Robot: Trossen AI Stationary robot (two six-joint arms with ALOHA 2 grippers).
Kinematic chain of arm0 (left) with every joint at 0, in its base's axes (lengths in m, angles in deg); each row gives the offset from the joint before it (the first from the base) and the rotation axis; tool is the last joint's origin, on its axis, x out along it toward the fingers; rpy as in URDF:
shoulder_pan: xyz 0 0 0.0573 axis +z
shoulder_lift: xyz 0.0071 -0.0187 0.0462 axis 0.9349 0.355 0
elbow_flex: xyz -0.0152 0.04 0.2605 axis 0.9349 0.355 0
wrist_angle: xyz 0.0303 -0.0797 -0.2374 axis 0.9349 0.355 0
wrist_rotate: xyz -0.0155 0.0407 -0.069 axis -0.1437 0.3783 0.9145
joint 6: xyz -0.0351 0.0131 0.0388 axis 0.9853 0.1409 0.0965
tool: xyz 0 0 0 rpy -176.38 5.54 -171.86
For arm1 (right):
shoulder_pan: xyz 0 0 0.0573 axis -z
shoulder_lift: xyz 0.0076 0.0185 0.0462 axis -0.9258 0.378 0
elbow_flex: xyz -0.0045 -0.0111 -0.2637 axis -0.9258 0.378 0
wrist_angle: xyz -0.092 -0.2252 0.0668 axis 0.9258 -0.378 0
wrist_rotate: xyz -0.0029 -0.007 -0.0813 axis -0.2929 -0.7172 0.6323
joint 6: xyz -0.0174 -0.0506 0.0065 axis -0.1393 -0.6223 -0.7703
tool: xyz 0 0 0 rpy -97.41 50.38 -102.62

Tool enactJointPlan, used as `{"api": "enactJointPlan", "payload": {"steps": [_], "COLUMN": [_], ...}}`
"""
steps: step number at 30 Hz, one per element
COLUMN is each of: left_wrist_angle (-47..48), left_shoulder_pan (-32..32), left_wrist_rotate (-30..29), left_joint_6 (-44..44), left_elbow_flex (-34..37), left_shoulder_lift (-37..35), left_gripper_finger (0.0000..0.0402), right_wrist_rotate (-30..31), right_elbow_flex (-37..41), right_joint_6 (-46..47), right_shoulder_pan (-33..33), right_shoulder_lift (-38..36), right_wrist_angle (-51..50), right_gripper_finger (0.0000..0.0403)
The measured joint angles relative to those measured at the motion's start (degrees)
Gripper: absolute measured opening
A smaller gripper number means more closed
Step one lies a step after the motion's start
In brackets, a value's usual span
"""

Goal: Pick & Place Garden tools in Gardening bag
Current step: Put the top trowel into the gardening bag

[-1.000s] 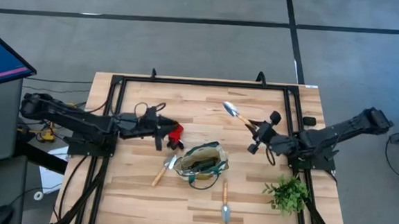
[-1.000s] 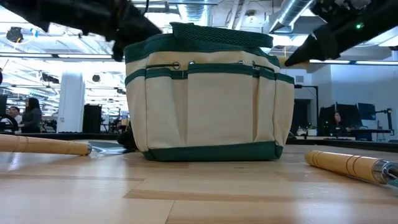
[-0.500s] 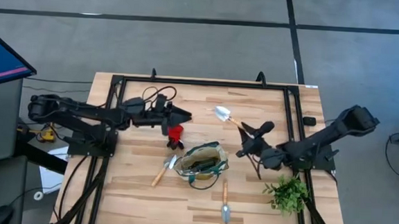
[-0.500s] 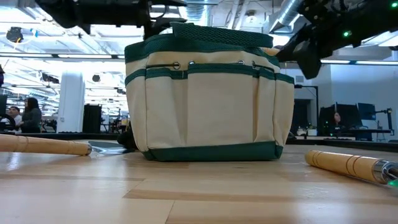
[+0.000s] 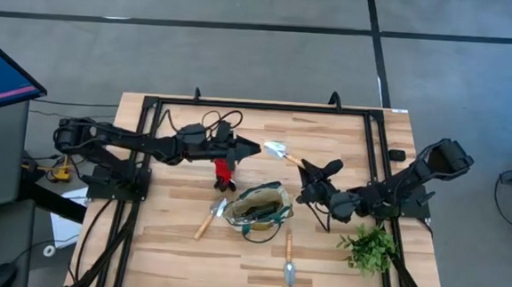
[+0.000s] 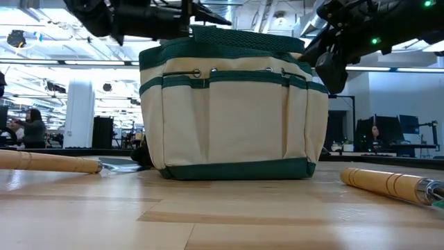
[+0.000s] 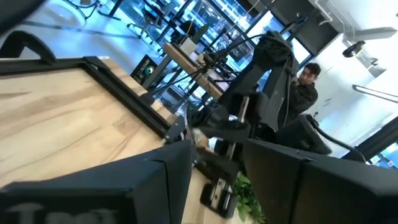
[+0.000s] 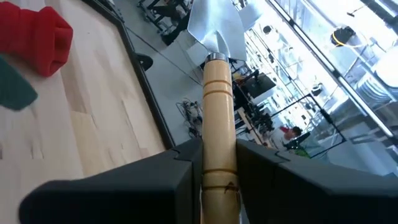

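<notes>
A: What worries you here?

B: The right claw (image 5: 310,171) is clamped on the wooden handle of a trowel (image 5: 284,151), and the blade sticks out well ahead of the fingers, off the table. The bag (image 5: 260,207) sits below and a little to the side of that claw, not under the blade. Let go now and I judge the trowel lands on the table, or glances off the rim.

A: Is the grip sound?

B: In the right wrist view the fingers (image 8: 155,180) pinch the trowel handle (image 8: 217,118) from both sides. It's a round, smooth handle with the blade's weight far out, so it could turn or slip as the wrist tilts.

A: Anything else in the way?

B: The left claw (image 5: 254,147) hangs just ahead of the blade tip, nearly nose to nose with it. Its fingers (image 7: 161,180) stand apart with nothing between them. If either arm swings carelessly, I'd expect a knock. The red item (image 5: 224,170) lies on the table just below that claw.

A: And the bag's contents?

B: It stands open, dark tools already inside; I can't tell which. The soft mouth is narrow, so a long trowel could snag the rim or tip the bag over.

A: What's left out?

B: A trowel (image 5: 211,217) lies touching the bag's far side from the right claw, and another trowel (image 5: 289,257) is near the bag, toward the table's front edge.
</notes>
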Motion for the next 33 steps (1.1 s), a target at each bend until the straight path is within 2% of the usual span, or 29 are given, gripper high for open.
{"api": "enactJointPlan", "payload": {"steps": [4, 12, 17, 21, 33], "left_wrist_angle": [-0.11, 0.31, 0.33, 0.41, -2.03], "left_shoulder_pan": [0.21, 1.62, 2.76, 3.58, 0.87], "left_wrist_rotate": [0.0, 0.74, 0.83, 0.92, 2.27], "left_joint_6": [-0.32, -0.51, -0.68, -0.65, 1.68], "left_elbow_flex": [-2.56, -2.83, -2.78, -2.76, -2.72], "left_shoulder_lift": [1.7, 1.99, 1.55, 1.75, 5.24], "left_gripper_finger": [0.0134, 0.0134, 0.0134, 0.0134, 0.0134], "right_wrist_rotate": [0.03, 0.44, 4.7, 4.51, 4.37], "right_elbow_flex": [-1.38, -1.63, -1.63, -1.63, -1.63], "right_joint_6": [-1.64, -2.2, -2.99, -3.53, -3.55], "right_shoulder_pan": [-0.02, -1.15, -2.86, -3.96, -2.43], "right_shoulder_lift": [0.5, 0.48, 0.41, 0.41, 0.41], "right_wrist_angle": [-0.01, -0.19, -0.91, -0.88, -0.87], "right_gripper_finger": [0.0061, 0.0061, 0.0061, 0.0061, 0.0061]}}
